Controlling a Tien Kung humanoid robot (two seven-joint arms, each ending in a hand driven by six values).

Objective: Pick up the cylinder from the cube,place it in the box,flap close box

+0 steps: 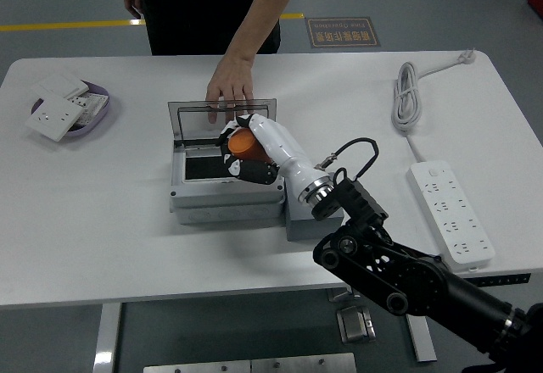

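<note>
My workplace: robotics lab or workshop. Grey floor (68, 4) with yellow line (76, 25), floor sign (343, 30), white surface (110, 220), power strip (450, 212).

Orange cylinder (243, 142) — grey box (222, 188), grey cube (307, 220) — white table (127, 220), white-and-black right hand (251, 146).

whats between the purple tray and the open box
Bare white table only, in the head view; nothing lies between the purple tray and the box.
</note>
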